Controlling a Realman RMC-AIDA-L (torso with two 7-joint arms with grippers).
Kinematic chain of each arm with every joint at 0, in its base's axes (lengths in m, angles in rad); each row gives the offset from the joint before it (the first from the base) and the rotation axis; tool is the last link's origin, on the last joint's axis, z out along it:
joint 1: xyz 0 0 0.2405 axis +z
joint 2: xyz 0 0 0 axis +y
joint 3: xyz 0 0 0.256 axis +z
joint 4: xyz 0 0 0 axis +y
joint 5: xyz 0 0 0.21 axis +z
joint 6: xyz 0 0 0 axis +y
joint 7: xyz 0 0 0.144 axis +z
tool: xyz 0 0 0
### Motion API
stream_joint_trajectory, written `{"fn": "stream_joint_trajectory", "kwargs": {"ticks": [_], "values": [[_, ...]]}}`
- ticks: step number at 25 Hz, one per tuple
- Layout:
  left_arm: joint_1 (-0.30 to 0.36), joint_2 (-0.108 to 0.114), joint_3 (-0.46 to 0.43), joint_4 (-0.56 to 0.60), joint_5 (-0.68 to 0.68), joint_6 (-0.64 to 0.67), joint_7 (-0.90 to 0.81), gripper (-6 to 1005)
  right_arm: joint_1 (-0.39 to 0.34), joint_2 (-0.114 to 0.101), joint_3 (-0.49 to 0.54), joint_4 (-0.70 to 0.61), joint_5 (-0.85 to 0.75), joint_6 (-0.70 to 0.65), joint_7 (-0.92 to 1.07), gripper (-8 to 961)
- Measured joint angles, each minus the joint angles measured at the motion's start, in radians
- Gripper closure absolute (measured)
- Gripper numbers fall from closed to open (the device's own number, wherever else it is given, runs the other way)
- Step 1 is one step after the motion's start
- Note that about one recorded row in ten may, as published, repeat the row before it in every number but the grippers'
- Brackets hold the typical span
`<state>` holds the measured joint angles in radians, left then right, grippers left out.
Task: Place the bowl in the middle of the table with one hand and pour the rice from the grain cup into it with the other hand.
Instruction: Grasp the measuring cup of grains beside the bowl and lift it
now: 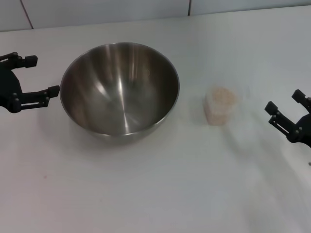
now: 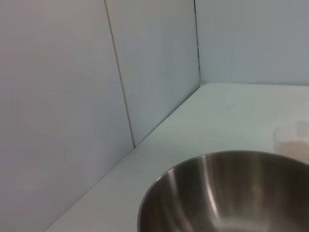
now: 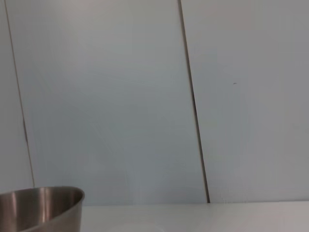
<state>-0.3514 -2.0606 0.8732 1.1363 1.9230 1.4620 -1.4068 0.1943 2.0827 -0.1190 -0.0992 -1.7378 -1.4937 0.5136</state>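
both grippers spread, empty: left gripper point(image 1: 39, 75) beside bowl point(image 1: 119, 90), right gripper point(image 1: 286, 109).

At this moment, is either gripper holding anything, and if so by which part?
Nothing is held. The left gripper is open just left of the bowl, clear of its rim. The right gripper is open, right of the grain cup and apart from it.

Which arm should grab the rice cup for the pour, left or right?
Right. The grain cup stands between the bowl and the open right gripper; the left gripper, also open, would have to cross the bowl.
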Motion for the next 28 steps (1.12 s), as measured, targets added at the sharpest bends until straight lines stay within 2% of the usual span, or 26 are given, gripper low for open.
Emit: {"fn": "stream_joint_trajectory", "kwargs": {"ticks": [10, 28], "values": [[-0.007, 0.005, -0.004, -0.045, -0.018, 0.026, 0.014, 139, 0.084, 0.002, 0.002, 0.048, 0.000, 0.151, -0.064, 117], [-0.007, 0.002, 0.000, -0.052, -0.019, 0.032, 0.010, 139, 0.151, 0.002, 0.015, 0.055, 0.000, 0.256, -0.078, 117]]}}
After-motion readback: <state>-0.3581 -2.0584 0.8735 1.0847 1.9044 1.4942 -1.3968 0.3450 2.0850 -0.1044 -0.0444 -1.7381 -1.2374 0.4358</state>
